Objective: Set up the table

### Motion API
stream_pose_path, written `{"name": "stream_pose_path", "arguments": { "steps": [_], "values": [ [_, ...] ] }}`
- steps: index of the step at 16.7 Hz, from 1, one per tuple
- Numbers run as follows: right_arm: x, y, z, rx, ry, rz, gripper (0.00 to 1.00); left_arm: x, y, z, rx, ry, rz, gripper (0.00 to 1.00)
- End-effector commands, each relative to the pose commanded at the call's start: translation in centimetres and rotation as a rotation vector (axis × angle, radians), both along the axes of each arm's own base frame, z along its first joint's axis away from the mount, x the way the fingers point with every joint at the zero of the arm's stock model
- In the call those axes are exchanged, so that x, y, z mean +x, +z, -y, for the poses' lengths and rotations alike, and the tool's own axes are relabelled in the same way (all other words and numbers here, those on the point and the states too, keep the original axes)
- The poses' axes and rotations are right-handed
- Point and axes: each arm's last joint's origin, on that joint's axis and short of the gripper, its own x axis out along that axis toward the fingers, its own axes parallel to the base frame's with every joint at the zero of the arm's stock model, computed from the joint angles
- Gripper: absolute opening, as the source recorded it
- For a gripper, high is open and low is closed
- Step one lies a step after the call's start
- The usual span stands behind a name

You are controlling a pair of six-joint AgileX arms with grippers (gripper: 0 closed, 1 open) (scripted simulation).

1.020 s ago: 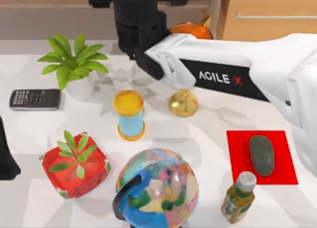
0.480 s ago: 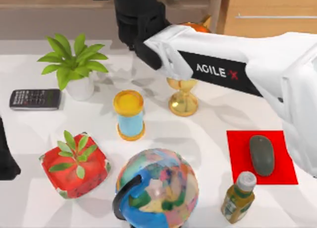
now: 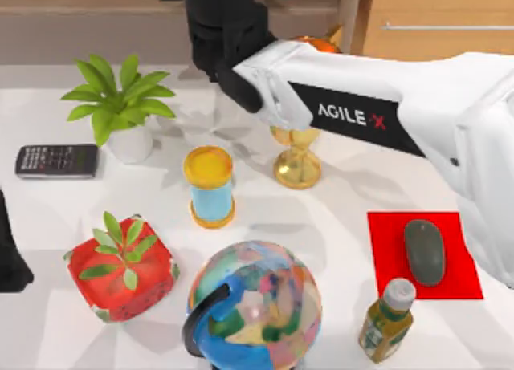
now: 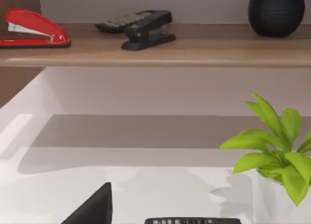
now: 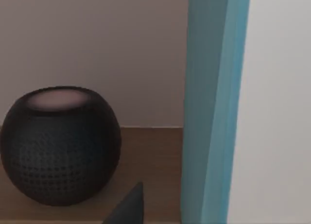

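Note:
The white table carries several objects. My right arm reaches from the right across the back of the table, over a gold trophy cup. Its black gripper is at the wooden shelf behind the table. In the right wrist view a round black speaker sits close on the shelf, beside a teal upright panel, and one dark fingertip shows. My left arm is parked at the table's left edge.
On the table stand a leafy plant in a white pot, a calculator, a yellow-and-blue hourglass, a red plant pot, a globe, a bottle and a mouse on a red mat. A wooden cabinet stands back right.
My right arm has shifted a little toward the back shelf, uncovering the trophy cup's stem. In the last half second it has barely moved. The left arm is still.

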Motion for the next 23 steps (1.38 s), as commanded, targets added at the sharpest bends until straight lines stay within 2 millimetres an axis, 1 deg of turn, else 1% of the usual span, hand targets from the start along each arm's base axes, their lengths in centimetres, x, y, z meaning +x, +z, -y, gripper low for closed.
{"name": "stream_pose_path", "arguments": {
  "steps": [8, 9, 18, 20, 23],
  "values": [
    [0.0, 0.0, 0.0, 0.000, 0.000, 0.000, 0.02, 0.0, 0.0, 0.0, 0.000, 0.000, 0.000, 1.00],
    [0.0, 0.0, 0.0, 0.000, 0.000, 0.000, 0.00, 0.0, 0.0, 0.0, 0.000, 0.000, 0.000, 1.00],
    [-0.3, 0.1, -0.2, 0.003, 0.005, 0.001, 0.00, 0.0, 0.0, 0.0, 0.000, 0.000, 0.000, 1.00],
    [-1.1, 0.4, -0.4, 0.002, 0.011, -0.001, 0.00, 0.0, 0.0, 0.0, 0.000, 0.000, 0.000, 1.00],
    [-2.9, 1.0, -0.3, 0.000, 0.009, -0.002, 0.00, 0.0, 0.0, 0.0, 0.000, 0.000, 0.000, 1.00]
  ]
}}
